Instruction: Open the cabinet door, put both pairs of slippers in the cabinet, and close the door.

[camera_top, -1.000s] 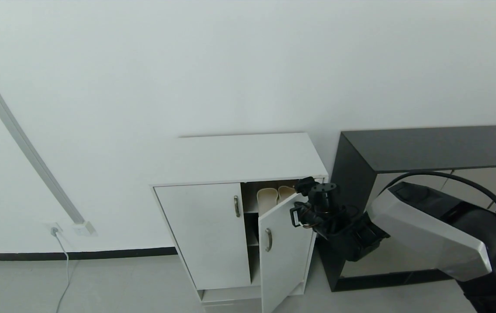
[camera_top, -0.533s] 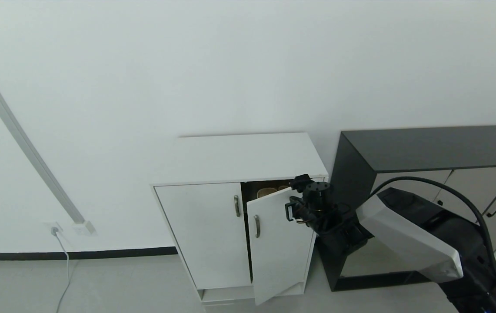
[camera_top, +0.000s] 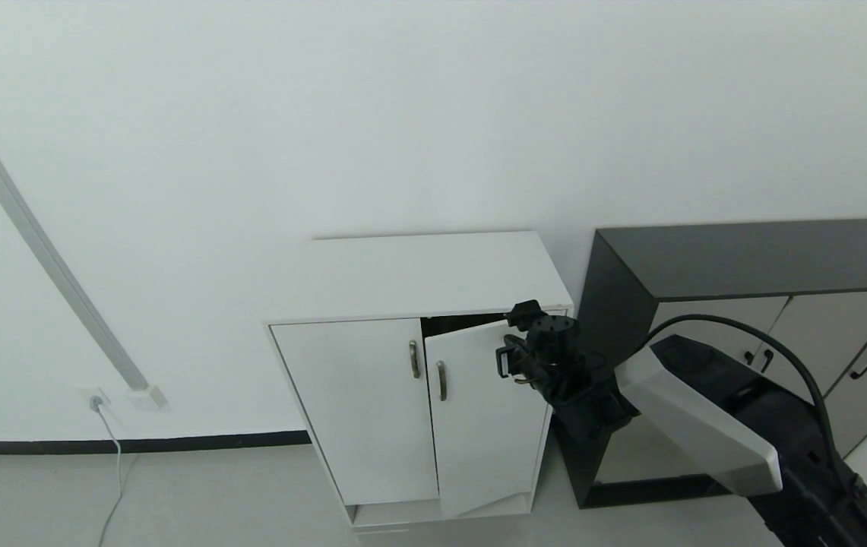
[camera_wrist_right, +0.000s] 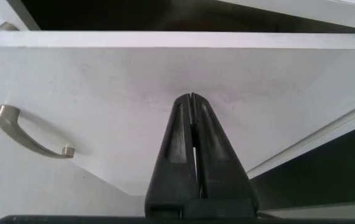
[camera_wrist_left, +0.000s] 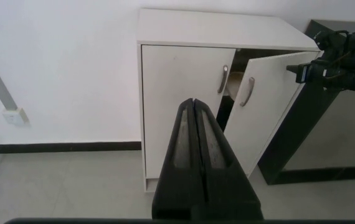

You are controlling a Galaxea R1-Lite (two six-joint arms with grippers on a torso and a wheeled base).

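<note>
The white cabinet (camera_top: 418, 277) stands against the wall. Its left door (camera_top: 357, 403) is shut, and the right door (camera_top: 482, 418) is ajar by a narrow dark gap along its top. My right gripper (camera_top: 513, 346) is shut, with its tips (camera_wrist_right: 192, 98) pressed against the upper outer face of the right door, near the hinge side. The door's metal handle (camera_wrist_right: 31, 134) lies off to one side of it. My left gripper (camera_wrist_left: 193, 102) is shut and holds nothing, well back from the cabinet front. A sliver of beige slipper (camera_wrist_left: 233, 83) shows through the gap.
A black cabinet (camera_top: 745, 258) with grey doors stands just right of the white one. A wall socket with a hanging cable (camera_top: 99, 400) and a slanted conduit (camera_top: 30, 235) are at the left. The grey floor (camera_top: 213, 501) before the cabinets is bare.
The right door has swung from about half open to almost shut, with my right gripper following against it. The beige slippers on the upper shelf have gone from the head view behind the door.
</note>
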